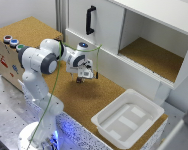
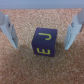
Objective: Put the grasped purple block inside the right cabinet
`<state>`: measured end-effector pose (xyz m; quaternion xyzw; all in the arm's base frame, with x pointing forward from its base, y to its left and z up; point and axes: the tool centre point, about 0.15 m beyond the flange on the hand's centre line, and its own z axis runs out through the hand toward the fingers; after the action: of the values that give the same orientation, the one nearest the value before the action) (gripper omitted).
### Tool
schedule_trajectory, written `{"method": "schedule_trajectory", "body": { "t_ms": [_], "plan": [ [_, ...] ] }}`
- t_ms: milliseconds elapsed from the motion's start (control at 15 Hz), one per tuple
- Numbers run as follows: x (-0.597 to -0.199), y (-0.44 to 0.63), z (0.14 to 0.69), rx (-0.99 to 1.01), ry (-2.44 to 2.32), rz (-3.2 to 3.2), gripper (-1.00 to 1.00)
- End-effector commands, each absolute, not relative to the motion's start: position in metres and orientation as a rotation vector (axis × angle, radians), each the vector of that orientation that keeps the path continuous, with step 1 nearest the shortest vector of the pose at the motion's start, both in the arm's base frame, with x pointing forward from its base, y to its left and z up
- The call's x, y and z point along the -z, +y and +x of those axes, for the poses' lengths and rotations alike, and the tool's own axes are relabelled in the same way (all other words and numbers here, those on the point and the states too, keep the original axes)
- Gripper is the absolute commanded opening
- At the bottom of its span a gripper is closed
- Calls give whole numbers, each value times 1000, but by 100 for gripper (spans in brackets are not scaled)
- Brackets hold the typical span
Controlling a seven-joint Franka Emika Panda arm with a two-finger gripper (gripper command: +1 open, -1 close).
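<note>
In the wrist view the purple block (image 2: pixel 44 44), a dark cube with yellow letters, sits on the cork surface between my two fingers. My gripper (image 2: pixel 40 48) is open, with a clear gap between the block and each finger (image 2: pixel 10 31). In the exterior view my gripper (image 1: pixel 86 76) points down, low over the cork table in front of the cabinet; the block can be made out under it there. The right cabinet (image 1: pixel 150 56), white-walled with a brown cork floor, stands open at the exterior view's upper right, well away from the gripper.
A white cabinet section with a black vertical handle (image 1: pixel 90 20) stands behind the gripper. A shallow white plastic tray (image 1: pixel 128 118) lies on the table at the exterior view's lower right. A cork-topped box with coloured buttons (image 1: pixel 14 42) stands at the left.
</note>
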<state>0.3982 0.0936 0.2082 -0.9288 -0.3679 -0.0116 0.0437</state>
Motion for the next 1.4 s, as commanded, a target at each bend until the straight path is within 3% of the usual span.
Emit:
{"method": "schedule_trajectory", "body": {
  "t_ms": [0,267,467,1333],
  "plan": [
    [-208,95,402,8,-1136,-2840,-100],
    [-208,95,404,32,-1007,-2907,-100],
    [-233,81,402,68,-835,-2956,-100],
    [-460,-99,471,390,-140,-3162,-100]
  ]
}}
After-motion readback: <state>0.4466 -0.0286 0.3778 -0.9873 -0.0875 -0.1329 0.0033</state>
